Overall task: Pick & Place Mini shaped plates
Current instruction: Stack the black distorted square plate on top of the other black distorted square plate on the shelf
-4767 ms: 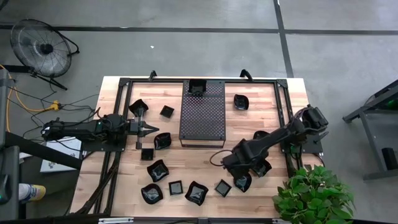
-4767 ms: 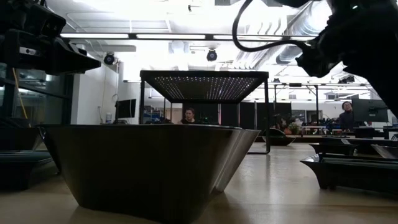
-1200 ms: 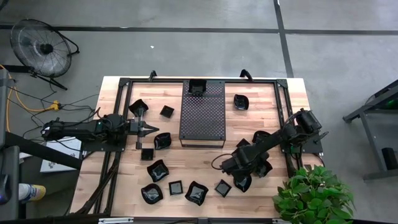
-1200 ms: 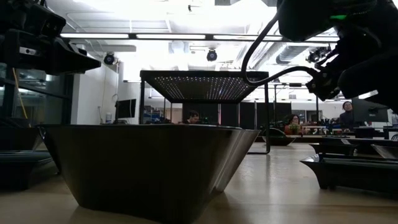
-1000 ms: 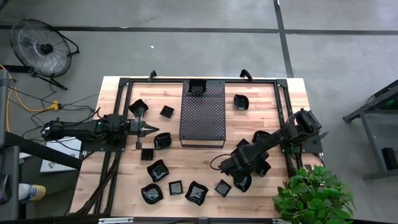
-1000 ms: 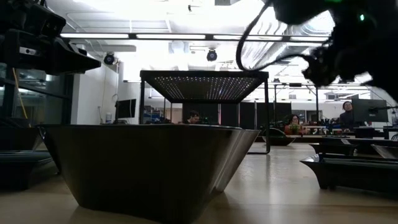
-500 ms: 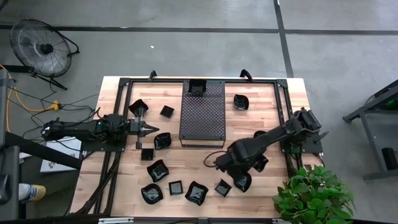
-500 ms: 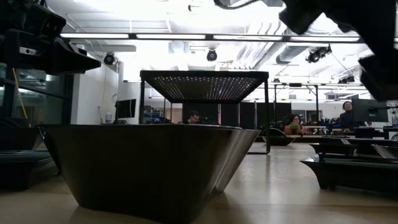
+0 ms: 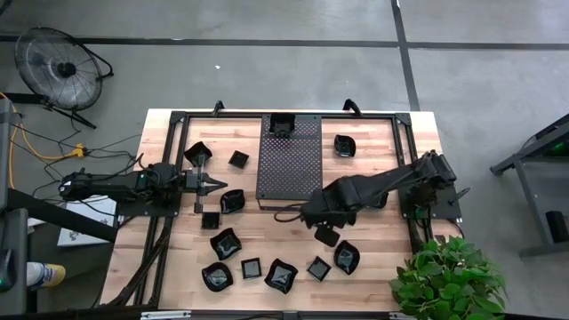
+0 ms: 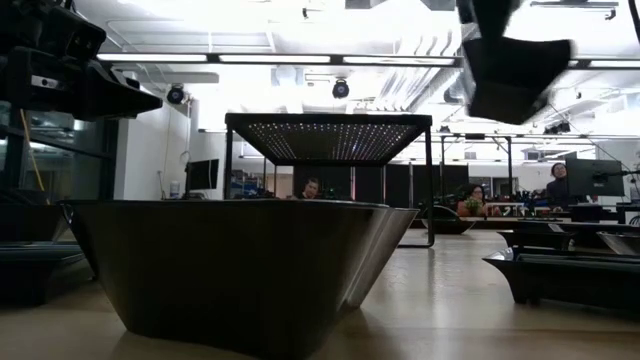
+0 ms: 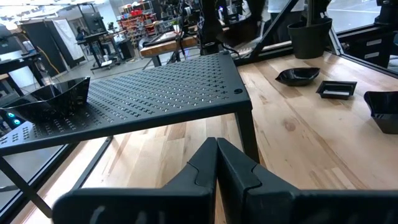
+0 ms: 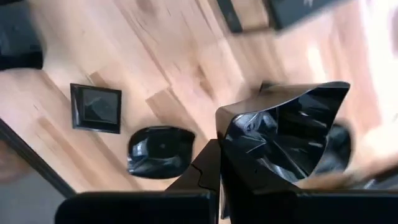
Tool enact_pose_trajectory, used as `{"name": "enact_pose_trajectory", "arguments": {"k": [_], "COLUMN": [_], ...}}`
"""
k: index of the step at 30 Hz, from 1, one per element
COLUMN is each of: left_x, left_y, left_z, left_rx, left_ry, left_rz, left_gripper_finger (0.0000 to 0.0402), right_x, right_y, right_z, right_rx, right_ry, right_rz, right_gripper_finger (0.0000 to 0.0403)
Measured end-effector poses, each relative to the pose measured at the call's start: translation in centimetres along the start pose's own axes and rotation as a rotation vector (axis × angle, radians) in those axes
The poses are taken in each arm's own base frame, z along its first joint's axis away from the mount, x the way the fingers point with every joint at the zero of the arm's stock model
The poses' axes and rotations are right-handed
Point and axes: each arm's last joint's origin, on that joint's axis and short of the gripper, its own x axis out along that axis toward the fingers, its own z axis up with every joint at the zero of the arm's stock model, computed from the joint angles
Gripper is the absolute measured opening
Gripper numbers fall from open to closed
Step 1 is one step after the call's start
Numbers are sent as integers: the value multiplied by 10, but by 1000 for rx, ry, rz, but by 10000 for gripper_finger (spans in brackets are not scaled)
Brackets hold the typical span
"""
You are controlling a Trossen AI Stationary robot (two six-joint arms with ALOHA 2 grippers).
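Glossy black mini shaped plates [image 9: 222, 243] lie scattered over the wooden table [image 9: 391, 267] in the high view, mostly lower centre. One dish [image 9: 283, 124] already sits on the perforated tray [image 9: 290, 160], top centre; I judge most remain to move. The right gripper [image 9: 322, 233], frame centre, carries a plate [image 9: 327, 236]. The left gripper [image 9: 216, 183] waits clenched, centre left.

Low view: the carried plate [image 10: 510, 75] hangs upper right.

Right wrist view: fingers pinch its rim [image 12: 280, 143].

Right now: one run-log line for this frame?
right tool: shut on mini plate, lifted | left tool: shut, idle by perforated tray
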Motion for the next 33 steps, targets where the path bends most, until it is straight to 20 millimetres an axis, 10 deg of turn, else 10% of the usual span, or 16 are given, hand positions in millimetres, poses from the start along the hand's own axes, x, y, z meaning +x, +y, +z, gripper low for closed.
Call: {"name": "enact_pose_trajectory", "arguments": {"k": [18,33], "left_x": [0,0], "left_y": [0,0], "left_z": [0,0], "left_rx": [0,0], "left_ry": [0,0], "left_rz": [0,0], "left_gripper_finger": [1,1], "right_x": [-17,-22], "right_y": [-24,-75], "right_z": [27,90], "right_rx": [-919,-1274], "right_ry": [-164,-261], "right_rz": [-320,-602], "right_gripper_finger": [0,0]}}
